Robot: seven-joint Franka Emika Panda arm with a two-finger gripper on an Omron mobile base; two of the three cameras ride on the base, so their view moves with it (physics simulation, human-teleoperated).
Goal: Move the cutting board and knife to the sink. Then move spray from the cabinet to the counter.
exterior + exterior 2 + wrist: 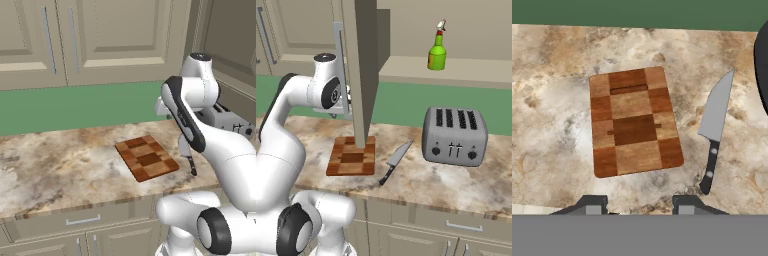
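Checkered wooden cutting board (634, 122) beside slim grey-bladed knife (714, 131) on marbled counter (557, 110)

One cutting board (634, 121), one knife (714, 129) — one toaster (455, 135), one spray (437, 49)

cutting board (634, 121) on counter (557, 125) | knife (714, 131) right of it | toaster (455, 136) farther right

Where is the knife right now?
The knife lies flat on the counter, between the cutting board and the toaster, touching neither.
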